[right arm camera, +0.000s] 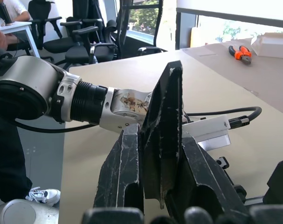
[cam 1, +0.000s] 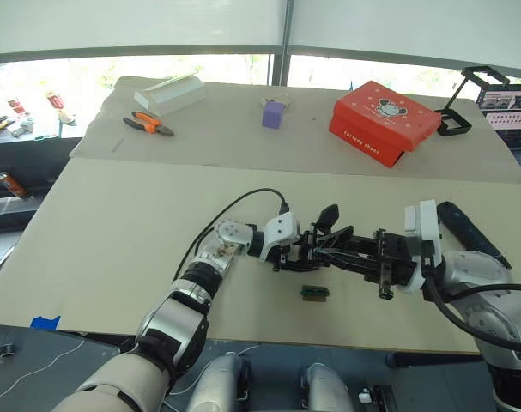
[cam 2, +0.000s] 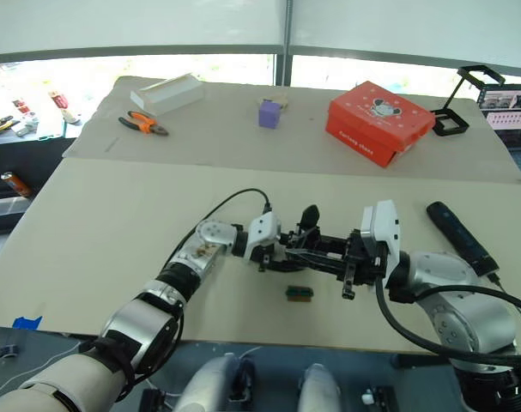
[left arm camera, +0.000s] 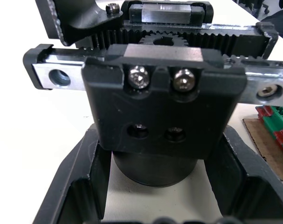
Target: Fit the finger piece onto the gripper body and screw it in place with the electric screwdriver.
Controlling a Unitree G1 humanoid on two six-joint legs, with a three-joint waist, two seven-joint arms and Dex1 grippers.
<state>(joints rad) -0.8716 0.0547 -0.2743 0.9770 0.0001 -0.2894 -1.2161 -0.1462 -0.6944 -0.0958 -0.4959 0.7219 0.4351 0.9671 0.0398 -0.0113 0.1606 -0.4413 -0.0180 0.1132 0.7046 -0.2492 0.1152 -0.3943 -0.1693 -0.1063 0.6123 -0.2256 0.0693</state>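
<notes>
Left pincer (left arm camera: 150,205) clamps chunky black gripper body (left arm camera: 160,107) at frame centre. Right pincer (right arm camera: 155,186) pinches flat black wedge finger piece (right arm camera: 162,130). Black cylindrical electric screwdriver (cam 2: 462,236) lies right on bench (cam 2: 114,223).

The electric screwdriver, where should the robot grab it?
Probably around the middle of its thick black barrel, from above. The electric screwdriver lies flat on the table beside the right arm, with its long sides bare, so a claw could likely close across it there.
</notes>
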